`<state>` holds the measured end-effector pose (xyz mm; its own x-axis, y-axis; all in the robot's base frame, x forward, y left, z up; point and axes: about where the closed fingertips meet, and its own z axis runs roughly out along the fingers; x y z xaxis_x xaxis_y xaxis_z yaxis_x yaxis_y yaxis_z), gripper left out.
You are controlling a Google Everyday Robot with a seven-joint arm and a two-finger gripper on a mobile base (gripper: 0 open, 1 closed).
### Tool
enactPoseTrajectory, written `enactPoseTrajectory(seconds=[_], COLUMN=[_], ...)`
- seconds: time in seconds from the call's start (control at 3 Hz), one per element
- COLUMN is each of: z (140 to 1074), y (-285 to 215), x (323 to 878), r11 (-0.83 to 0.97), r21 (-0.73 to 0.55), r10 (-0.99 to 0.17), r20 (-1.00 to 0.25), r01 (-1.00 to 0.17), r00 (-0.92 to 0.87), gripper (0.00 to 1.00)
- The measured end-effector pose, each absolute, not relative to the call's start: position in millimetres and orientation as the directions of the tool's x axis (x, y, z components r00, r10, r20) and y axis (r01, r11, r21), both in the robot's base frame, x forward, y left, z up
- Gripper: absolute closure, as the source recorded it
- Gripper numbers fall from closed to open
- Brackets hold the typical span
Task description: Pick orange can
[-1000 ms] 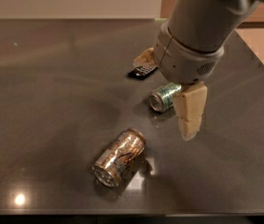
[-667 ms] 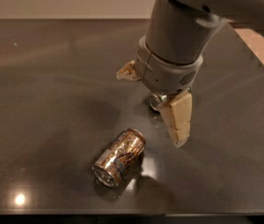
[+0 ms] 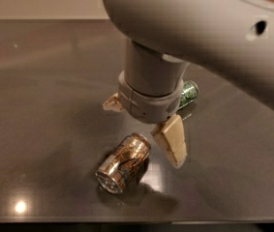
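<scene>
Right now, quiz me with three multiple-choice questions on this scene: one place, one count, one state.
1. Where is the gripper? A. close beside the far end of the orange can B. at the far left C. out of view
2. How many cans? A. one B. two C. three
3. The orange can is: A. upright B. lying on its side C. clamped in the fingers

1 A: one open finger sits beside that end.
2 B: orange can plus green can behind the arm.
3 B: its silver end faces the camera.

Nothing legible on orange can beside end effector.
</scene>
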<state>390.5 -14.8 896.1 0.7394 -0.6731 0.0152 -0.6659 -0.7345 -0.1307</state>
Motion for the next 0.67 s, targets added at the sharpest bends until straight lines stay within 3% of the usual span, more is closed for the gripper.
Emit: enactPoseTrajectory(seconds=[0.67], z=[857], y=[-8], x=[386], r11=[-0.787], r21=[-0.041], r10=[-0.616], r20=[0.005], r01=[-0.616], r00=[0.787], gripper=[0.0])
